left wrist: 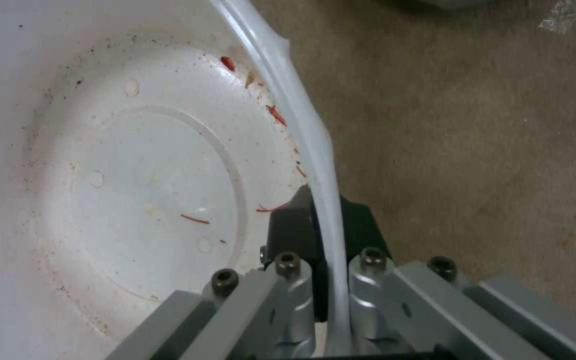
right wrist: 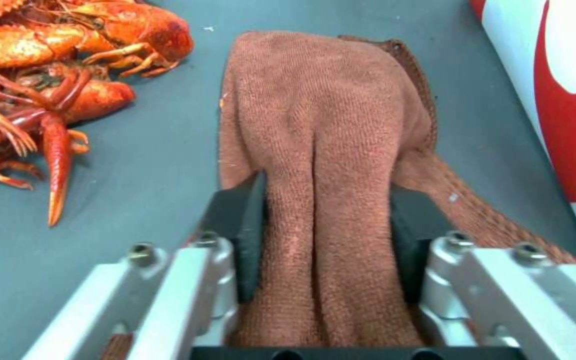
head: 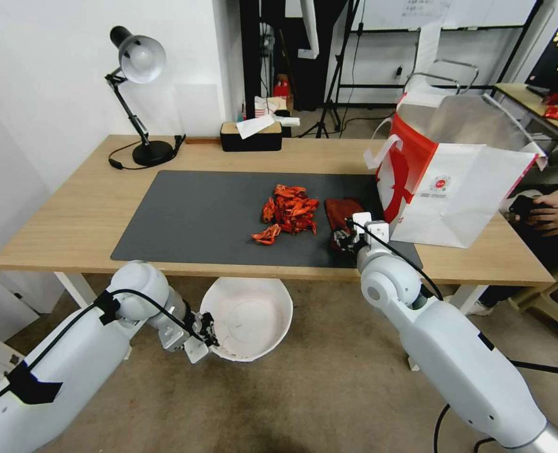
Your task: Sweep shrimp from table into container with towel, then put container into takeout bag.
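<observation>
Left gripper [head: 204, 332] pinches container [head: 248, 318] rim below table [head: 71, 214] edge (over carpet [head: 329, 390]); right gripper [head: 343, 240] closes on towel [head: 341, 212] beside shrimp [head: 289, 211].

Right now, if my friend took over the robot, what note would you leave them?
Left gripper: jaws shut on the rim of the container, held below the table edge.
Right gripper: jaws closing on the towel, which lies on the grey mat between the shrimp and the takeout bag.
Done: container gripped.
Left: sweep the shrimp pile into the container, which holds only scraps, then put it in the bag.
</observation>
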Robot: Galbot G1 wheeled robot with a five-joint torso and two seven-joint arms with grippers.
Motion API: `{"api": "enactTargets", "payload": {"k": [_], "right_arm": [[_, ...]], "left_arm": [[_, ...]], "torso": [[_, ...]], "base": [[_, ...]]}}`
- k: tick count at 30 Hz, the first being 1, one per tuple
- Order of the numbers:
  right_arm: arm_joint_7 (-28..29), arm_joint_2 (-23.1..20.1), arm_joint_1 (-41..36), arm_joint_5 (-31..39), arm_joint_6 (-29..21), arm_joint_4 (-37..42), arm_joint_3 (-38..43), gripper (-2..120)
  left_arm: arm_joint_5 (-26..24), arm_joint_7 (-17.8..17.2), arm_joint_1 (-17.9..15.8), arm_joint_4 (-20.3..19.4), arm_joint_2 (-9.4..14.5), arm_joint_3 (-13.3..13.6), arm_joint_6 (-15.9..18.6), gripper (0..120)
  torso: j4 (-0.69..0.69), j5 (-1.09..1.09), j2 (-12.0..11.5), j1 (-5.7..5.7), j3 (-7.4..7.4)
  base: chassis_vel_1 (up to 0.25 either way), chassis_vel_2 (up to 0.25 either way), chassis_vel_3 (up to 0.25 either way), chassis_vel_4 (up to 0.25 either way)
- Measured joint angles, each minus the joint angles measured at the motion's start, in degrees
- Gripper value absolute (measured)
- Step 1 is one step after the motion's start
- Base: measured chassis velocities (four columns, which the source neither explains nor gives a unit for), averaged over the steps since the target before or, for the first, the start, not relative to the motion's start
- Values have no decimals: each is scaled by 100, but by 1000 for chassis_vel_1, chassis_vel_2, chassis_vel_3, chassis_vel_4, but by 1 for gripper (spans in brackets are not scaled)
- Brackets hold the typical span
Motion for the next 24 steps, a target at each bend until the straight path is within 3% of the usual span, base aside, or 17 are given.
{"api": "enactTargets", "payload": {"k": [8,10,16,21,22,24], "right_arm": [[48,-11,-55,18,50,34,7,14],[-136,-195,-97,-88,169,92,-12,8],[-527,-408,-96,-313,518,245,-11,8],[-1570,-935,128,-520,1219,528,-18,8],[-1570,-935,128,-520,1219,528,-18,8],[-2530,-1224,461,-541,1712,417,-122,8]], "left_arm": [[4,-3,-9,61,-24,-2,-24,0],[8,1,7,61,-14,-4,-51,0],[12,8,19,125,-8,-14,-79,0],[15,3,81,167,-42,-45,-131,0],[15,3,81,167,-42,-45,-131,0],[19,-13,72,174,-73,-29,-159,0]], "torso": [[1,1,0,0,0],[-1,1,0,0,1],[-1,2,0,0,1],[0,1,0,0,1],[0,1,0,0,1],[0,0,0,0,1]], "base": [[0,0,0,0],[0,0,0,0],[0,0,0,0],[0,0,0,0],[0,0,0,0],[0,0,0,0]]}}
